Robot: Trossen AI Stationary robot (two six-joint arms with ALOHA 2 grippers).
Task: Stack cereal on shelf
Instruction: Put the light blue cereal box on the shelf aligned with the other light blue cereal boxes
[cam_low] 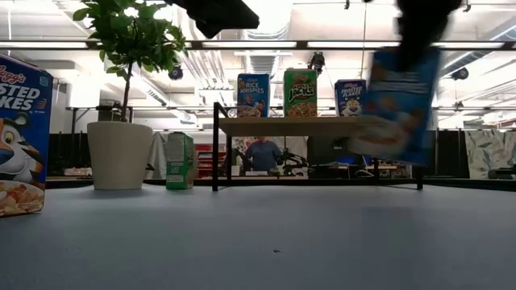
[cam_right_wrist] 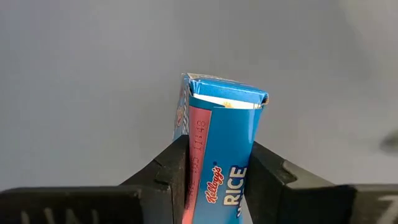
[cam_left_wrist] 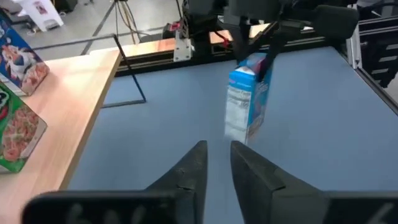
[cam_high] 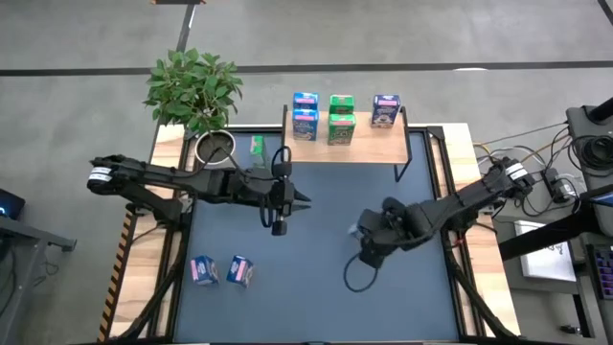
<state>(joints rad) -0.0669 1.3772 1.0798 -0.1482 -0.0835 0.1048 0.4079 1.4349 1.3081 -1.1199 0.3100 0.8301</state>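
The light-wood shelf (cam_high: pixel 369 146) stands at the table's far edge. On it are two light blue cereal boxes (cam_high: pixel 305 112), two green ones (cam_high: pixel 341 117) and one dark blue one (cam_high: pixel 385 110). My right gripper (cam_high: pixel 367 233) is over the middle right of the blue mat, shut on a light blue cereal box (cam_left_wrist: pixel 247 102). My left gripper (cam_high: pixel 305 199) hovers over the mat's middle, left of that box. Its fingers (cam_left_wrist: pixel 217 149) stand a little apart with nothing between them. My right gripper pinches the light blue box between its two fingers, one on each of two opposite sides (cam_right_wrist: pixel 186 149), near the box's upper end (cam_left_wrist: pixel 256 62). The fingers come from above, slanting down. The box hangs below them, a little tilted, clear of the mat.
A potted plant (cam_high: pixel 196 91) stands at the far left, with a green box (cam_high: pixel 257 146) upright on the mat beside its pot. Two more boxes (cam_high: pixel 204 271) (cam_high: pixel 241 271) stand at the near left. A person (cam_low: pixel 262 153) is in the room beyond the shelf.
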